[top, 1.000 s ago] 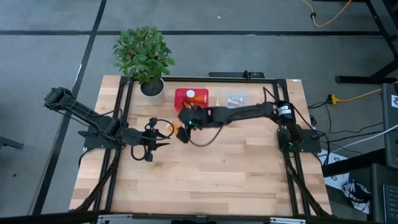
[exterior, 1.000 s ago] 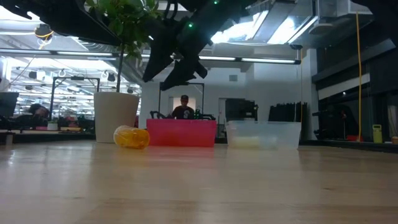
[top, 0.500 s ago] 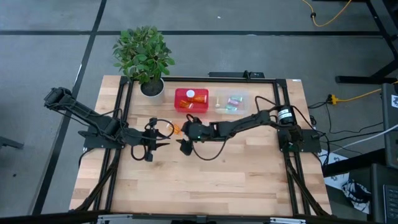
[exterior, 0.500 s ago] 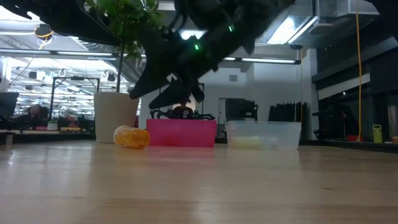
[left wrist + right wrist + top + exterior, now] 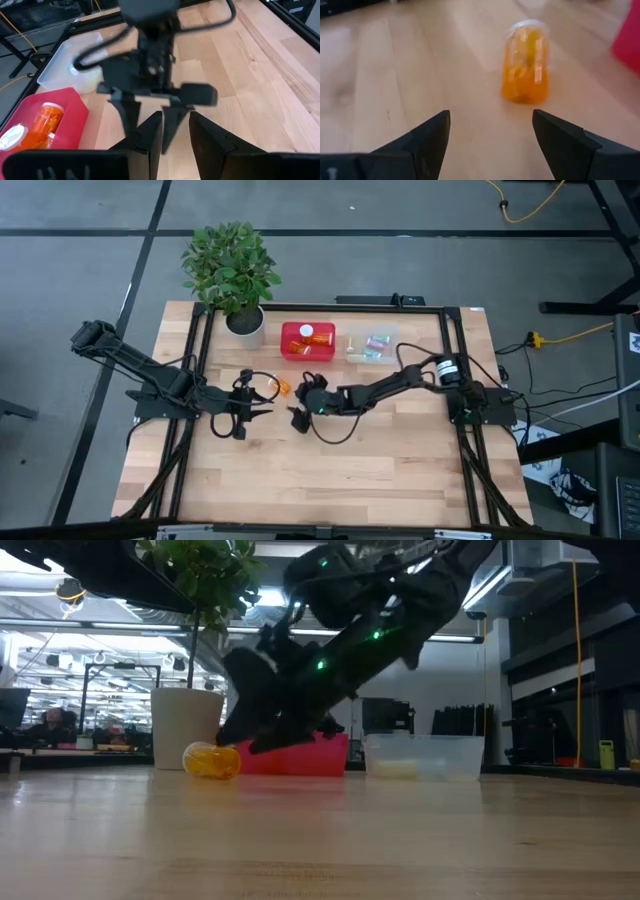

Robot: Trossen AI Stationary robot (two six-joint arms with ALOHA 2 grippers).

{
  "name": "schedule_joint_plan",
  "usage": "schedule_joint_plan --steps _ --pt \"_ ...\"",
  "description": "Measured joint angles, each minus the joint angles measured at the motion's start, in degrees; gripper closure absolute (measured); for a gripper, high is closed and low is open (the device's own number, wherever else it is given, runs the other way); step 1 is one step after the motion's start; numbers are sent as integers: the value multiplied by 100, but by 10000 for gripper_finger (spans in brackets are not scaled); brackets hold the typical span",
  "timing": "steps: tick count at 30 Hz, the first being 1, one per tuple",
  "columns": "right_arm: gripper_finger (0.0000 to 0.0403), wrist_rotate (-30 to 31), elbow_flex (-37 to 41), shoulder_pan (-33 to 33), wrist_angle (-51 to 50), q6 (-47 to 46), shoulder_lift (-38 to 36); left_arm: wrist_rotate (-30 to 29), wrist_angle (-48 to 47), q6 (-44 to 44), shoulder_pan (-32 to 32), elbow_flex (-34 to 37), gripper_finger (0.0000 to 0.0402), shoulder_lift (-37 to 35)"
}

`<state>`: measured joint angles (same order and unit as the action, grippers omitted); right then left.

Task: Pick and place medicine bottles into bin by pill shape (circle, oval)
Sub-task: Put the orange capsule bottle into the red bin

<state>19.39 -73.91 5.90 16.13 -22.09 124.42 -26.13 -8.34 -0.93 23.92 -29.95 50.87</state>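
Note:
One translucent orange bottle point(image 5: 281, 388) lies on its side on the bare wood, also in the low view point(image 5: 211, 760) and the right wrist view point(image 5: 526, 62). My right gripper point(image 5: 298, 416) is open and empty, low over the table just short of that bottle, its fingers point(image 5: 427, 135) apart. My left gripper point(image 5: 264, 404) waits open and empty to the bottle's left. A red bin point(image 5: 307, 340) holds orange bottles point(image 5: 45, 117). A clear bin point(image 5: 372, 345) holds pastel bottles.
A potted plant point(image 5: 232, 272) in a white pot stands at the far left corner, beside the red bin. The two bins stand side by side along the far edge. Black frame rails run along both sides. The near half of the table is bare wood.
My right gripper has come down from high in front of the red bin toward the table and a little toward the near edge, ending low beside the orange bottle on the wood. The bottle has stayed where it was.

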Motion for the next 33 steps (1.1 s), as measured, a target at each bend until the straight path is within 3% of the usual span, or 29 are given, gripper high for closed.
schedule_joint_plan --steps 12,19,33 --pt "118 577 -1117 -6 -2 607 976 0 2 0 -1 0 310 0" --pt "118 1053 -1324 -17 -47 590 1126 2 2 0 0 0 310 0" --pt "118 806 -1322 -291 59 888 1126 0 2 0 -2 0 310 0"
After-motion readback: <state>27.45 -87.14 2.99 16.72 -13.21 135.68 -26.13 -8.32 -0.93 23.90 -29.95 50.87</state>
